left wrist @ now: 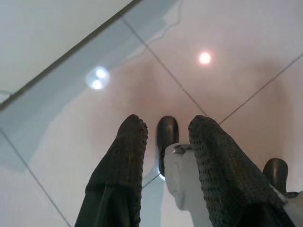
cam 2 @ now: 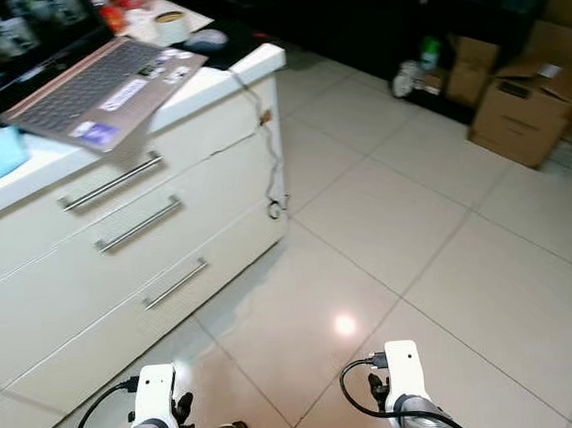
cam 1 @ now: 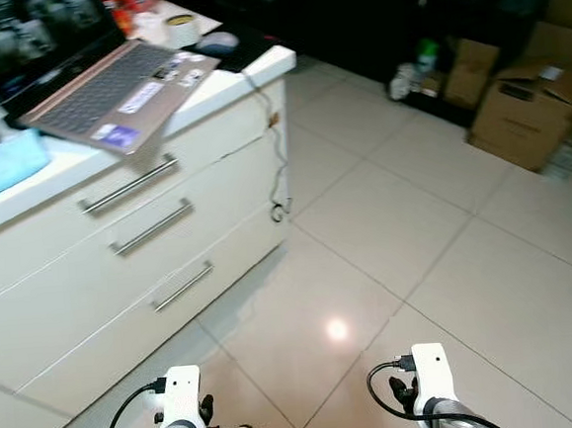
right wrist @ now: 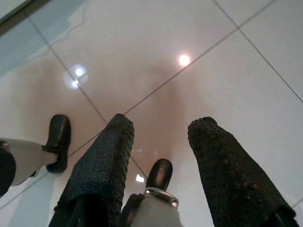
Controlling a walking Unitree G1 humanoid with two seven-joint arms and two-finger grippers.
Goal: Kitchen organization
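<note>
While my left gripper (left wrist: 165, 142) and right gripper (right wrist: 158, 142) hang spread and empty, the laptop (cam 1: 117, 83) waits untouched, so nothing seems organized yet.

Glossy floor tiles (cam 1: 387, 236) mirror lamps, the drawer handles (cam 1: 128, 186) look brushed metal, and the gripper fingers (left wrist: 123, 165) are matt, pebbled rubber.

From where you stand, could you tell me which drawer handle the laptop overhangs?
The top handle: the laptop's front corner juts past the counter edge directly above it, unlike the two lower handles.
</note>
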